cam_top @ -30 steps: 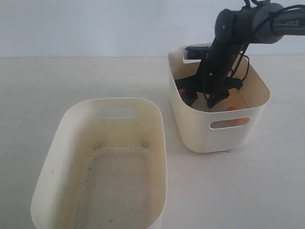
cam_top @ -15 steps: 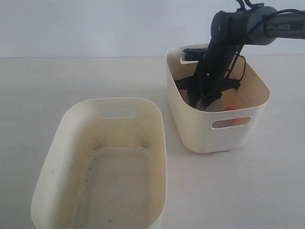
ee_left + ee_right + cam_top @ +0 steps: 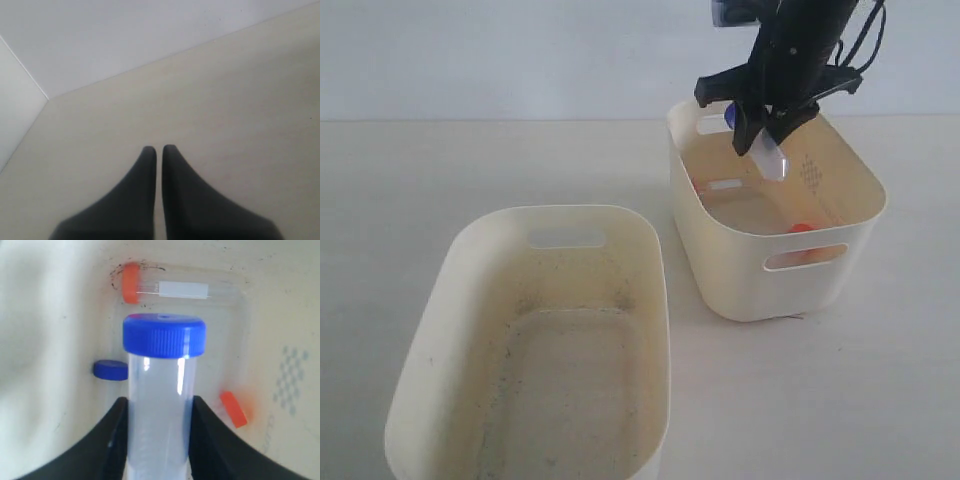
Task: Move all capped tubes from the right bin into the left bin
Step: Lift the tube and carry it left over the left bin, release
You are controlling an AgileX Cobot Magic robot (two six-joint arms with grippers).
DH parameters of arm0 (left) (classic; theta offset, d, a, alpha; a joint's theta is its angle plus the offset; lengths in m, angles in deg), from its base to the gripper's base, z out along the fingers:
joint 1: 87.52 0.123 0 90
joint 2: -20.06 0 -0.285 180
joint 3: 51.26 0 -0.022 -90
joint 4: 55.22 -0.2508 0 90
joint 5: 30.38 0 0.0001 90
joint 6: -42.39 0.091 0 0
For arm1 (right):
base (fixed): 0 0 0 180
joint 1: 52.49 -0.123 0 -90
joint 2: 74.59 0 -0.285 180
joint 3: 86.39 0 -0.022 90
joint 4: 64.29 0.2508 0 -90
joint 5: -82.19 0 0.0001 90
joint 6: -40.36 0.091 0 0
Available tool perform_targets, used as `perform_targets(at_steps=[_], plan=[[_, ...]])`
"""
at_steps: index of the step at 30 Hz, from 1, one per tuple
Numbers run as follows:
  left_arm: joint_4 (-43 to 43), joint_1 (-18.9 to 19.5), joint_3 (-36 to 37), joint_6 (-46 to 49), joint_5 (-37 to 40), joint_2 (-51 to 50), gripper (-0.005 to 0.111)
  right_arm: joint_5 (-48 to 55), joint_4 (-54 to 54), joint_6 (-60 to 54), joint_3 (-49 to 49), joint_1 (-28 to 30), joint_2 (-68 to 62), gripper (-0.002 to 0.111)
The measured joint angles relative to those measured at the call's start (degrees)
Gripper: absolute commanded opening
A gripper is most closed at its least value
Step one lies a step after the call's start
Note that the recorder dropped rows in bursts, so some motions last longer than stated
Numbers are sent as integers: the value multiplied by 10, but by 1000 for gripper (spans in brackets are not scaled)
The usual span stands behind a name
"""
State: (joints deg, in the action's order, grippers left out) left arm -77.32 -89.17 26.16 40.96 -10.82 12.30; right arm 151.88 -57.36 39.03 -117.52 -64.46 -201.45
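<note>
Right gripper (image 3: 763, 137) pinches a blue-capped tube (image 3: 772, 160) over the right bin (image 3: 840, 215), upper right of frame. Three more tubes lie on its floor. The orange-capped one (image 3: 172, 290) carries a plain white label. Dotted diamond mark (image 3: 810, 172) on inner wall. Left bin (image 3: 470, 260) sits lower left, clear gap between. Left gripper (image 3: 159, 150) pressed together.

A bare lab-style test bench: a plain pale table (image 3: 420, 170), a blank white wall (image 3: 520, 50) behind the right bin (image 3: 775, 285), screw-capped sample tubes (image 3: 175, 290) inside it, the left bin (image 3: 440, 290) beside it, a black robot arm (image 3: 800, 40) above it.
</note>
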Motion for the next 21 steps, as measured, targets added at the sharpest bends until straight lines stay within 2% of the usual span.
perform_targets(at_steps=[3,9,15,18,21], plan=[[0,0,0,0,0,0,4,-1,0,-11,37,0,39,0],[0,0,0,0,0,0,4,0,8,-29,187,0,150,0],[0,0,0,0,0,0,4,-66,47,-43,319,0,290,0],[0,0,0,0,0,0,4,-72,86,-73,361,0,341,0],[0,0,0,0,0,0,4,-73,174,-136,396,-1,369,0]])
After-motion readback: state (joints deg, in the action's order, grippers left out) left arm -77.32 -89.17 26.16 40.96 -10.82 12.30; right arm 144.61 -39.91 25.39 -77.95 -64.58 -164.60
